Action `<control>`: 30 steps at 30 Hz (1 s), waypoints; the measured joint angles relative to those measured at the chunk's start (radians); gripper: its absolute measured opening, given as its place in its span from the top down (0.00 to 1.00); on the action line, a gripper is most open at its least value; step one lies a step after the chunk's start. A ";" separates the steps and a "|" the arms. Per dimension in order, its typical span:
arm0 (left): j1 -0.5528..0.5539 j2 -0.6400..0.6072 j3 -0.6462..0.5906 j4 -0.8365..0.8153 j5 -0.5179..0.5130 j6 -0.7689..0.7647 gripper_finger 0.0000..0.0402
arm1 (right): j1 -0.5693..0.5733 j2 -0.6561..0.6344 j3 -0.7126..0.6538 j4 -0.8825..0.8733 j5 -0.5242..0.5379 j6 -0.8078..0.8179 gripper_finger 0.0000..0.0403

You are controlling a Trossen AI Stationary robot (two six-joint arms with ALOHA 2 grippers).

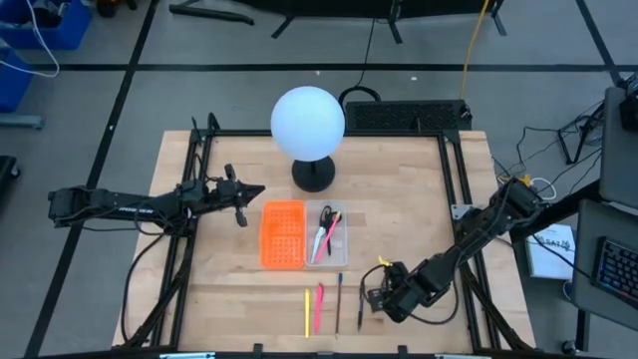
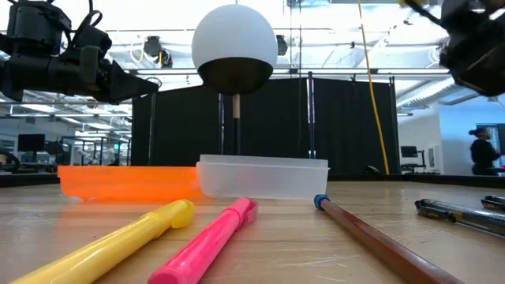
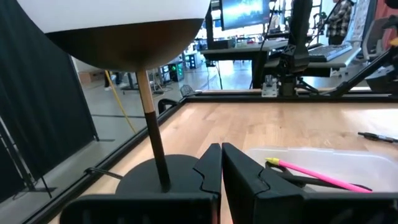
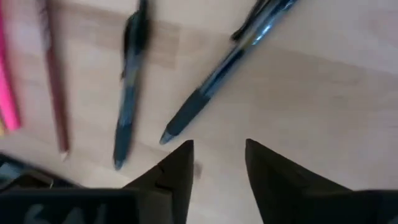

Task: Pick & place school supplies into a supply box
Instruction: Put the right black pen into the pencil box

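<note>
The supply box lies mid-table, an orange perforated half (image 1: 282,234) joined to a clear tray (image 1: 328,237). Black-handled scissors (image 1: 325,221) and a pink pen (image 3: 311,175) lie in the clear tray. Near the table's front edge lie a yellow marker (image 1: 307,312), a pink marker (image 1: 319,307), a brown pencil (image 1: 338,302) and two dark pens (image 4: 127,93) (image 4: 224,68). My right gripper (image 4: 217,152) is open just above the table, fingers pointing down beside the dark pens' tips. My left gripper (image 1: 249,191) is shut, in the air left of the lamp base.
A white globe lamp (image 1: 308,122) on a black round base (image 1: 313,175) stands just behind the supply box. Black frame rails (image 1: 194,170) run along the table's left and right sides. Bare wood (image 1: 229,299) shows left of the markers.
</note>
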 joint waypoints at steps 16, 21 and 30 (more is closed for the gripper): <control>0.000 0.000 0.000 0.001 -0.001 0.028 0.95 | -0.129 -0.005 -0.169 0.107 -0.117 0.050 0.55; 0.000 0.000 0.000 -0.004 -0.001 0.028 0.95 | -0.154 -0.003 -0.217 0.102 -0.192 -0.067 0.60; 0.000 0.000 0.000 -0.009 -0.001 0.027 0.95 | -0.164 -0.003 -0.268 0.098 -0.221 -0.320 0.73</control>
